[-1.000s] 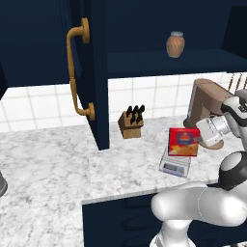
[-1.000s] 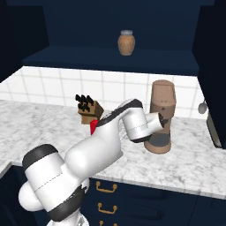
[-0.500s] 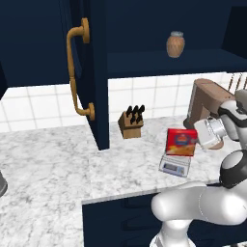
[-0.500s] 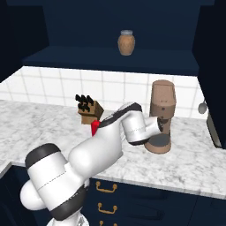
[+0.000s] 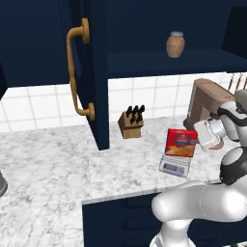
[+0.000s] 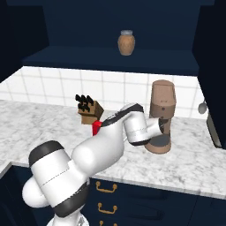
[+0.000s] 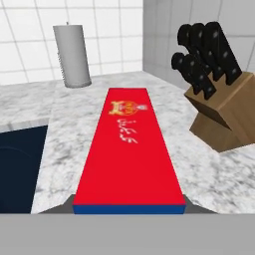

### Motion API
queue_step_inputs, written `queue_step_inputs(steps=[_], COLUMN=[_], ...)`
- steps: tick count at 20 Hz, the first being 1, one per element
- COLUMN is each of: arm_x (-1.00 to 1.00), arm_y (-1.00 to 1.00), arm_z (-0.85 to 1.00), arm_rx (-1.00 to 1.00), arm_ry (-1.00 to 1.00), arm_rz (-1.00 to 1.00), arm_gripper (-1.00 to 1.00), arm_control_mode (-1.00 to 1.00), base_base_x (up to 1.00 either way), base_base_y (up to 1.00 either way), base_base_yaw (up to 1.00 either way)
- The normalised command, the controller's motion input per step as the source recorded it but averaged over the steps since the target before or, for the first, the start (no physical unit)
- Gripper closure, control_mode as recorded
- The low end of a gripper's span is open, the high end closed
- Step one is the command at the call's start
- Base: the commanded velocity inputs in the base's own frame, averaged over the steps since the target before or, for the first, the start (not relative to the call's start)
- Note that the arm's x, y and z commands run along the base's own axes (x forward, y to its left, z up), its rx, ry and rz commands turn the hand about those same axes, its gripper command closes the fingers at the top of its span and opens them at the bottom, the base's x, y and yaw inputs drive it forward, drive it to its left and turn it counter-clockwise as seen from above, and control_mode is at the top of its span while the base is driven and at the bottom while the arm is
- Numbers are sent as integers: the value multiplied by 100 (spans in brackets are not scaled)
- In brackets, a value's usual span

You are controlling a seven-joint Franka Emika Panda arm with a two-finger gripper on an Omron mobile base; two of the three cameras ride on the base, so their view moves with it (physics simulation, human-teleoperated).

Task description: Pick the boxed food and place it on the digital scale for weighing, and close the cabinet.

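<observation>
Gripper [image 5: 200, 138] clamped on the box [image 5: 181, 143], held upright just over the scale [image 5: 174, 167] near the tabletop [image 5: 58, 164] edge. Lower it square and centred, release only once it sits flat. Beyond, the cabinet door [image 5: 91, 72] stands open: swing it shut next

The boxed food [image 5: 181, 143], a red-fronted box with a blue oval logo and an orange-yellow picture, stands upright on the digital scale [image 5: 174, 167], a flat silver-grey square on the counter [image 5: 58, 169]. The cabinet [image 5: 91, 72], dark navy with a curved brass handle, has its door standing open.
</observation>
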Motion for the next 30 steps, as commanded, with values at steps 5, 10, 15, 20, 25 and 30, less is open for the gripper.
queue_step_inputs(steps=[5, 10, 15, 20, 25, 30], arm_x=[0, 0, -3, 0, -6, -78], arm_y=[4, 0, -2, -16, -39, -45], arm_z=[-28, -4, 0, 0, 0, 16], arm_rx=[0, 0, 0, 1, 3, 22], arm_ry=[-1, -2, -1, 0, 0, -33], arm_rz=[0, 0, 0, 0, 0, -5], arm_gripper=[-100, -100, -100, -100, -100, -100], arm_control_mode=[-100, -100, -100, -100, -100, -100], base_base_x=[0, 0, 0, 0, 0, 0], base_base_y=[0, 0, 0, 0, 0, 0], base_base_yaw=[0, 0, 0, 0, 0, 0])
